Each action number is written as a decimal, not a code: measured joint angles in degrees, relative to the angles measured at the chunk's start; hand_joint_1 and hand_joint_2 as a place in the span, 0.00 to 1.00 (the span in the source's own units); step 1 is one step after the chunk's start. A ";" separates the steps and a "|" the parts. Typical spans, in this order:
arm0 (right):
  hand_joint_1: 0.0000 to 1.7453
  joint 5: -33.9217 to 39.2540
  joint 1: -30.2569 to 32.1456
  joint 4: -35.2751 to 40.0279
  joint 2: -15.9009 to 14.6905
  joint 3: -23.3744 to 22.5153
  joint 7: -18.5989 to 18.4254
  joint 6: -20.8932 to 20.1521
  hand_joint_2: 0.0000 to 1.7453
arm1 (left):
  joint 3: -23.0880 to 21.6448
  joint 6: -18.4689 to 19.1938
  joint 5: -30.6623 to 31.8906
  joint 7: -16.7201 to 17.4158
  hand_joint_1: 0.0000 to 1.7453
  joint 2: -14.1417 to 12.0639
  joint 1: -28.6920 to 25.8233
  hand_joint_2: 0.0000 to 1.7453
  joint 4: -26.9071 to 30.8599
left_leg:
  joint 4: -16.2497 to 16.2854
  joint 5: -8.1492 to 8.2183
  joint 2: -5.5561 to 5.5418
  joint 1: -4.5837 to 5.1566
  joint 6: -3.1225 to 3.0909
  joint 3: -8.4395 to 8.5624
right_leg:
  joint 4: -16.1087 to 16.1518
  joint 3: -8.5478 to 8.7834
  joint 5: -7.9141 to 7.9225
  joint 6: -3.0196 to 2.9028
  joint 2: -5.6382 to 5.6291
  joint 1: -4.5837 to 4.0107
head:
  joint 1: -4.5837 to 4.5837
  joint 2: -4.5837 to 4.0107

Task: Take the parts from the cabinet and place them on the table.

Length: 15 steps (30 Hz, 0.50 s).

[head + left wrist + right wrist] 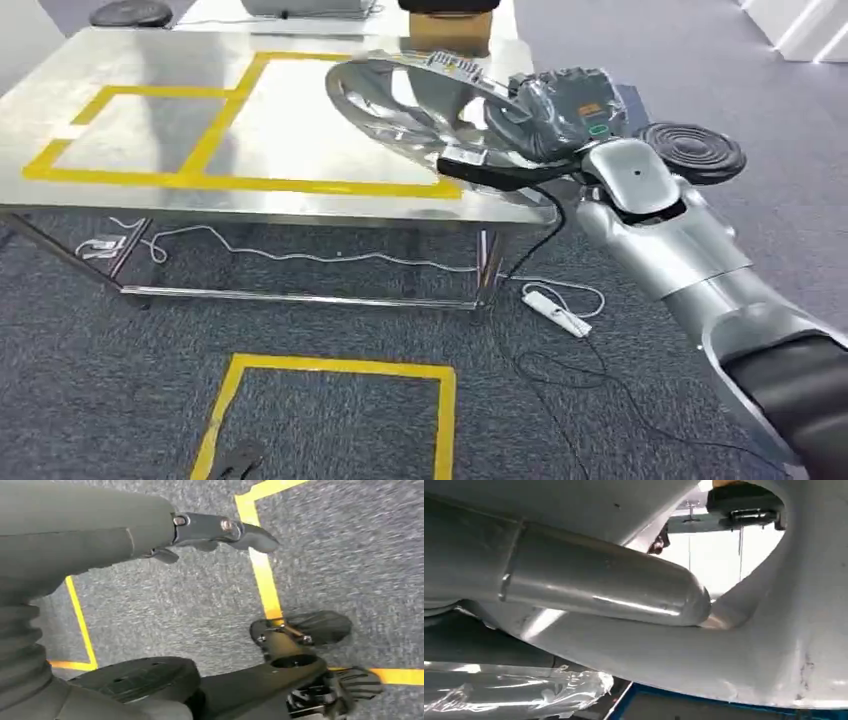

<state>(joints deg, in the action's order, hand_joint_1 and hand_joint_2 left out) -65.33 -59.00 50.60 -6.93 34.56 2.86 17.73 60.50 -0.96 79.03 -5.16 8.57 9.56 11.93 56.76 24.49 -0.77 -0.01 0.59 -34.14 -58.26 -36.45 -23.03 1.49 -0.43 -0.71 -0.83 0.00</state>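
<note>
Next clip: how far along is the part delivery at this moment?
Pickup looks done: the right hand holds a large silver part above the steel table's right end. In hand: carrying it over the tabletop. Left: setting it down; the yellow-taped areas hold nothing yet. The left hand hangs over the carpet, its fingers holding nothing.
</note>
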 joint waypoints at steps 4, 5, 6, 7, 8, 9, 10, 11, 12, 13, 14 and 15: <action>1.00 0.02 -0.68 -0.13 0.13 -0.11 0.00 0.04 0.00 | -0.02 -0.02 0.02 0.00 0.00 0.04 0.31 1.00 0.00 | 1.42 1.33 0.16 0.07 1.22 -0.67 | 0.63 0.83 -0.36 -0.81 -0.04 0.63 | 0.02 0.00; 1.00 0.00 -0.84 -0.22 0.15 -0.09 -0.02 0.07 0.00 | -0.02 -0.02 0.02 0.00 0.00 0.09 0.35 1.00 0.00 | 4.93 2.92 0.20 -0.03 1.65 -2.46 | 0.63 0.97 -0.52 -1.06 0.05 0.76 | 0.13 0.00; 1.00 0.00 -0.86 -0.35 0.35 -0.04 -0.02 0.07 0.00 | -0.02 -0.02 0.02 0.00 0.00 0.07 0.33 1.00 0.00 | 9.48 4.68 0.27 -0.27 1.99 -4.98 | 0.63 1.16 -0.68 -1.23 0.02 0.81 | 0.11 0.00; 1.00 0.00 -0.79 -0.55 0.41 -0.04 -0.02 0.09 0.00 | -0.02 -0.02 0.02 0.00 0.00 0.07 0.27 1.00 0.00 | 14.50 6.22 0.36 -0.50 2.31 -7.97 | 0.63 1.36 -0.90 -1.31 -0.02 0.86 | 0.07 0.00; 1.00 0.02 -0.66 -0.70 0.44 -0.02 -0.02 0.09 0.00 | -0.02 -0.02 0.02 0.00 0.00 0.07 0.19 1.00 0.00 | 17.44 6.57 0.43 -0.62 2.44 -9.99 | 0.62 1.63 -1.15 -1.24 -0.07 0.91 | 0.11 0.00; 1.00 0.02 -0.49 -0.92 0.44 0.00 0.04 0.09 0.00 | -0.02 -0.02 0.02 0.00 0.00 0.07 0.11 1.00 0.00 | 17.64 5.31 0.46 -0.72 2.50 -10.80 | 0.61 2.04 -1.46 -1.10 -0.16 1.04 | 0.07 0.00; 1.00 0.02 -0.32 -1.05 0.44 0.00 0.13 0.09 0.00 | -0.02 -0.02 0.02 0.00 0.00 0.07 0.08 1.00 0.00 | 15.36 2.63 0.47 -0.78 2.51 -10.34 | 0.60 2.50 -1.81 -0.96 -0.22 1.19 | 0.09 0.00; 1.00 0.02 -0.24 -1.05 0.46 0.02 0.17 0.09 0.00 | -0.02 -0.02 0.00 0.00 0.00 0.02 0.09 1.00 0.00 | 11.30 -0.63 0.47 -0.83 2.48 -8.94 | 0.55 2.97 -2.17 -0.72 -0.25 1.38 | 0.07 0.00; 1.00 0.02 -0.28 -1.05 0.48 0.02 0.17 0.11 0.00 | -0.02 -0.02 0.00 0.00 0.00 -0.07 0.09 1.00 0.00 | 5.96 -4.02 0.50 -0.93 2.52 -6.87 | 0.48 3.49 -2.63 -0.40 -0.28 1.61 | 0.09 0.00; 1.00 0.02 -0.51 -1.09 0.59 0.00 0.17 0.15 0.00 | -0.02 -0.02 0.00 0.00 0.00 0.13 0.02 1.00 -0.02 | 1.80 -5.88 0.70 -1.12 2.70 -5.46 | 0.44 3.68 -3.03 0.04 -0.31 1.44 | 0.15 -0.02; 1.00 0.00 -0.90 -1.14 0.63 0.02 0.17 0.24 0.00 | -0.02 0.00 0.00 0.00 0.00 0.13 0.04 1.00 -0.02 | 0.23 -4.45 0.49 -1.03 2.37 -4.19 | -0.17 3.44 -3.57 0.45 -0.59 1.02 | 0.44 -0.02; 1.00 0.00 -1.17 -1.18 0.70 -0.02 0.17 0.41 0.00 | -0.02 0.02 0.00 0.00 0.00 0.11 0.18 1.00 -0.02 | 0.45 -3.73 0.53 -1.08 1.44 -4.22 | -0.01 3.32 -3.60 0.62 -0.68 0.94 | 0.33 0.00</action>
<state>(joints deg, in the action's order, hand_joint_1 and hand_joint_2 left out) -65.33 -60.17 49.42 -6.23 34.53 3.04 18.14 60.48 -0.94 79.03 -5.16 8.68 9.74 11.91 57.21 20.75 -0.24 -1.09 2.03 -38.36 -58.26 -33.13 -26.63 2.11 -1.11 0.24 -0.50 0.00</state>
